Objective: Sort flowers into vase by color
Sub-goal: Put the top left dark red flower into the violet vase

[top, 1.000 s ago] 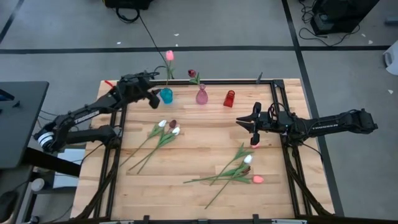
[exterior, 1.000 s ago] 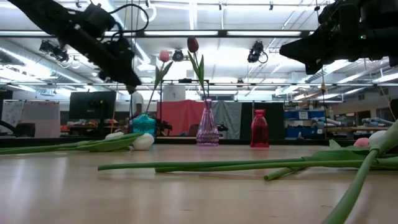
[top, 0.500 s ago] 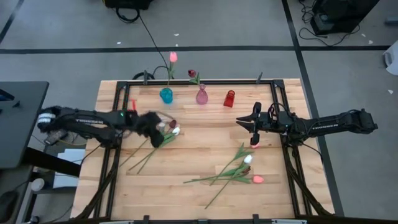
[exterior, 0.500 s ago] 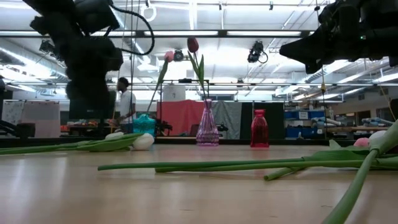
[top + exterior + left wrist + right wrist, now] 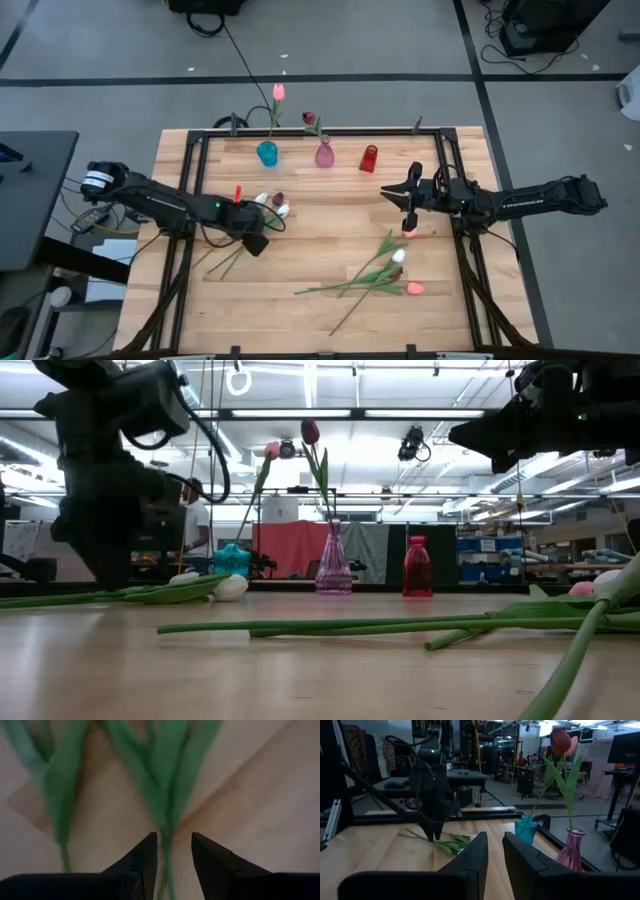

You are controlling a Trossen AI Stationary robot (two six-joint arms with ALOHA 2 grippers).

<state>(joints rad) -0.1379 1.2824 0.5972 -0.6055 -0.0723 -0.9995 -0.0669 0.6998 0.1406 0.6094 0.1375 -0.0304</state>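
Since the earlier frame, left gripper has swung from the teal vase at the table's far edge down onto the left-hand tulips; right gripper has stayed put. Near edge, right: four tulips lie loose, long green stems crossing, heads white, maroon and pink. Mid-table, left: three tulips, two white and one maroon, heads toward the far edge. The left arm reaches low from the left edge; its fingers stand apart astride two green stems, not yet closed on them. The right arm extends from the right edge, held above the wood table, jaws slightly apart, empty. Far edge: teal vase with a pink tulip, pink vase with a maroon tulip, red vase. Beyond: grey floor, a lit workshop.
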